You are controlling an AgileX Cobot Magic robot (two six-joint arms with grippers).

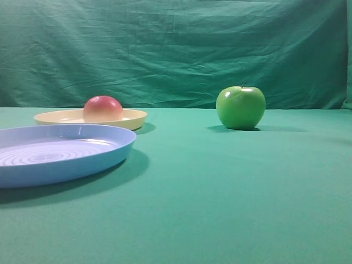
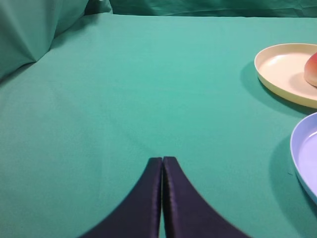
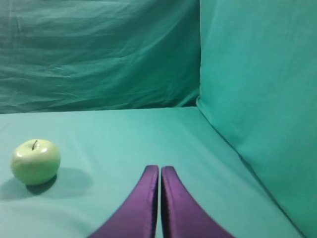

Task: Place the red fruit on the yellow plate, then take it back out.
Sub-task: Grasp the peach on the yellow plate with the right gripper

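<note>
Exterior high view, light-blue plate (image 1: 60, 151) nearest on green bench (image 1: 220, 198), behind it yellow plate (image 1: 132, 117) carrying red fruit (image 1: 103, 109), green apple (image 1: 240, 107) well apart rightward, left tool (image 2: 162, 159) pressed closed, gripping nothing, right tool (image 3: 159, 168) likewise closed, gripping nothing.

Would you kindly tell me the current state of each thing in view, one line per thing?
Red fruit: resting on the yellow plate, nothing gripping it.
Yellow plate: flat on the table, holding the red fruit.
Blue plate: flat on the table, nothing in it.
Green apple: upright on the table, untouched.
Left gripper: jaws shut, holding nothing.
Right gripper: jaws shut, holding nothing.
</note>
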